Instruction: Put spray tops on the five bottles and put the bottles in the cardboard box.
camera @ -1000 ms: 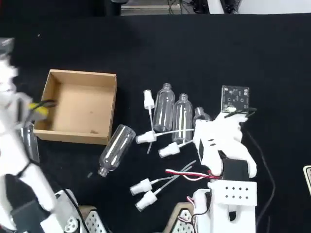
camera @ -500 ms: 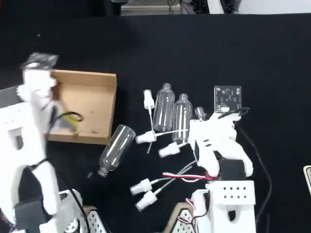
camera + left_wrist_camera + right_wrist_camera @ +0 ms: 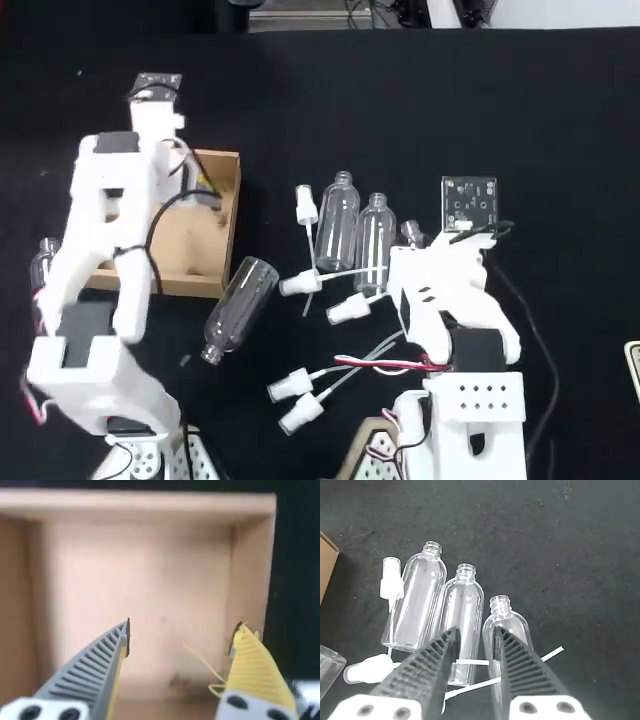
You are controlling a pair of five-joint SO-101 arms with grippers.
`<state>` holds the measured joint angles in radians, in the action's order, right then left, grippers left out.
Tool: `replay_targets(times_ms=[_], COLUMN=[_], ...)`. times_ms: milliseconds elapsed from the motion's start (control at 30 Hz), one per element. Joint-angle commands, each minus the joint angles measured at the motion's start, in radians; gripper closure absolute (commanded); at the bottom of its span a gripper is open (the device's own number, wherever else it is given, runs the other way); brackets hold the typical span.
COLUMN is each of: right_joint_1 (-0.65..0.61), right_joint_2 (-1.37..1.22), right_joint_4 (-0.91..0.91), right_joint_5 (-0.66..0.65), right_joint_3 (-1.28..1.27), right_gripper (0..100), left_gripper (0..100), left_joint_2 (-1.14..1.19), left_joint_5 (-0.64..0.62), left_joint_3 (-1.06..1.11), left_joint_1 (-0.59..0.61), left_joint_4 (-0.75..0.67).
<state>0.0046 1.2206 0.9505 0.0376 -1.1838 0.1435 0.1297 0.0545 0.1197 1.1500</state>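
Three clear bottles (image 3: pixel 338 220) (image 3: pixel 375 238) (image 3: pixel 412 235) lie side by side without tops. A fourth bottle (image 3: pixel 240 300) lies by the cardboard box (image 3: pixel 170 283), and a fifth (image 3: pixel 42 262) peeks out at the far left behind the left arm. Several white spray tops (image 3: pixel 300 283) are scattered around them. My left gripper (image 3: pixel 183 630) is open above the box floor (image 3: pixel 150 580), holding nothing. My right gripper (image 3: pixel 476 635) hovers low over the middle bottle (image 3: pixel 465 595) and its neighbour (image 3: pixel 512 622), fingers slightly open, nothing held.
The box interior holds nothing. Two more spray tops (image 3: pixel 290 383) (image 3: pixel 300 412) lie near the front by red and white wires (image 3: pixel 385 362). The right arm (image 3: pixel 440 290) covers part of the bottle row. Black cloth stretches free at the back.
The left arm swung from the far left edge to above the box. The right arm shifted slightly left over the bottles.
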Motion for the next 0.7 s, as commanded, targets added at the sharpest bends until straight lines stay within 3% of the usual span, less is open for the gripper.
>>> replay_targets(times_ms=[0,300,667], right_joint_1=[-0.012,-0.012,-0.012], right_joint_2=[0.024,0.024,0.024], right_joint_4=[-0.025,-0.028,-0.029], right_joint_5=[0.0,0.0,-0.003], right_joint_3=[0.005,0.005,0.005], right_gripper=[89.9,89.9,89.9], left_gripper=[69,69,69], left_joint_2=[0.092,0.324,0.436], left_joint_5=[-0.052,-0.141,-0.272], left_joint_3=[-0.147,-0.401,-0.568], left_joint_1=[-0.031,-0.056,-0.067], left_joint_4=[-0.049,-0.051,-0.051])
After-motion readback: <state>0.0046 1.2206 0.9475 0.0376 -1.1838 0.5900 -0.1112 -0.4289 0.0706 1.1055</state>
